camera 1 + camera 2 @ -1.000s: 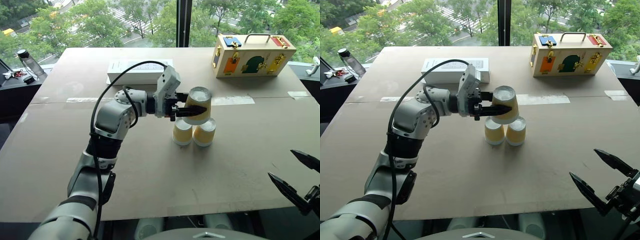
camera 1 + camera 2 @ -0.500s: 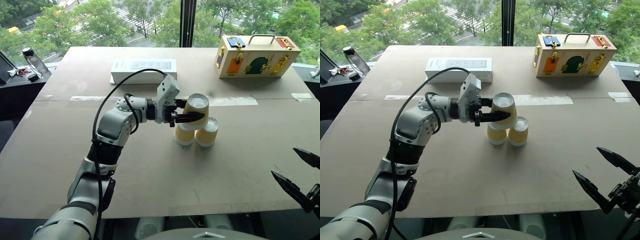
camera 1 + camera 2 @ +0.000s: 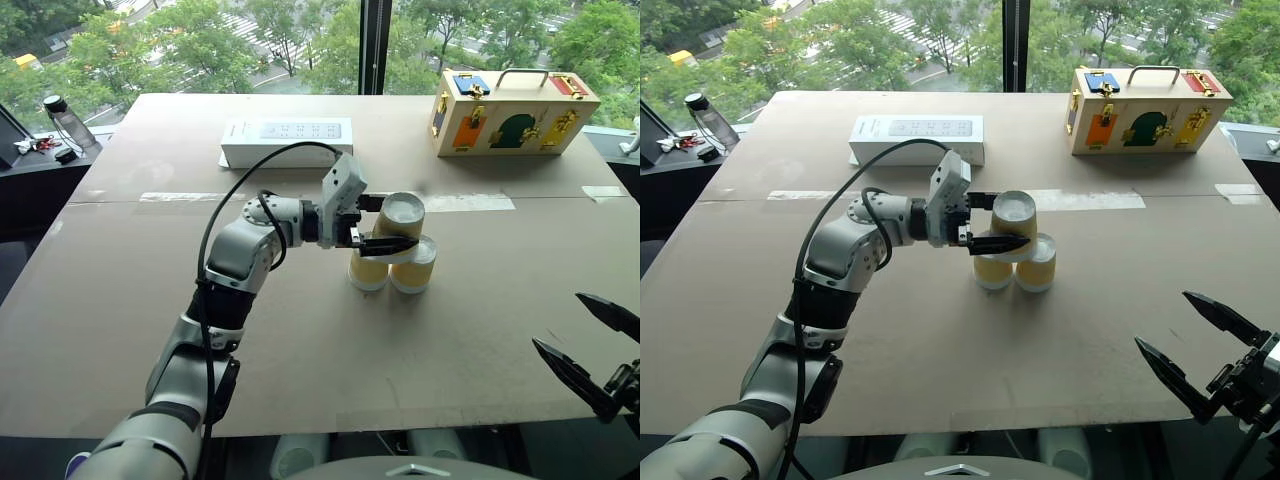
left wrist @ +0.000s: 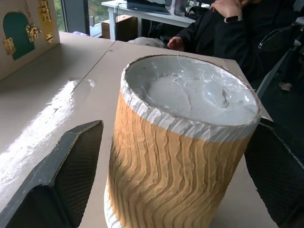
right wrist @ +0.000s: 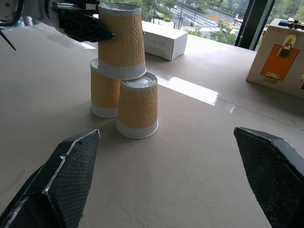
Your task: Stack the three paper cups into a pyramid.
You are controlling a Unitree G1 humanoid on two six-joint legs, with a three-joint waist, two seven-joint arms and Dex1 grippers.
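The left gripper (image 3: pixel 391 224) stood released astride the upside-down top cup (image 3: pixel 399 227), which rested on the two base cups (image 5: pixel 126 107).

A broad tan desk (image 3: pixel 300 330) stands before floor-to-ceiling windows (image 3: pixel 250 40) with a dark mullion (image 3: pixel 374 45) at 12 o'clock; daylight shows green trees (image 3: pixel 180 40) and a street outside. A strip of pale tape (image 3: pixel 180 197) crosses the desk's middle.
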